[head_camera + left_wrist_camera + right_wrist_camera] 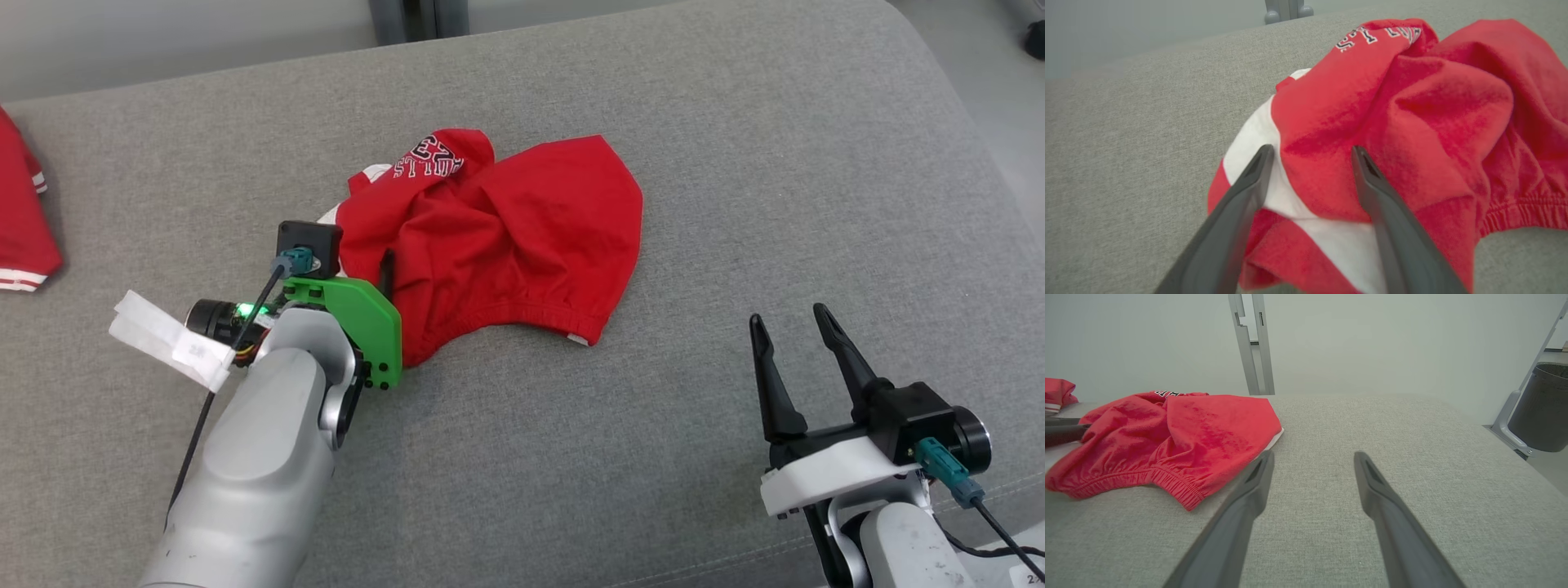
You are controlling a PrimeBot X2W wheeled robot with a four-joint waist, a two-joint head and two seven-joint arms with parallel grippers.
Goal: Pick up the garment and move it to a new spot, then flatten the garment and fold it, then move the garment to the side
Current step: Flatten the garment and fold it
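So at this point the job had barely started. The garment (506,229) lay in a crumpled red heap around the middle of the grey counter (735,122). Its waistband (522,314) faced the robot, and a white stripe (1257,163) poked out on its left side.

The left tool (1312,153) was wide open right at that left edge, fingers either side of a raised red fold, nothing pinched just then. Whether the tips actually touched the cloth, I couldn't tell. The right tool (785,317) was open too, sitting over bare counter well apart from the heap and holding nothing.

My read: it was lining up another grasp. So none of it was done, and lifting, moving to a new spot, flattening, folding and shifting aside were all left. Some other red cloth (20,220) sat at the far left edge.
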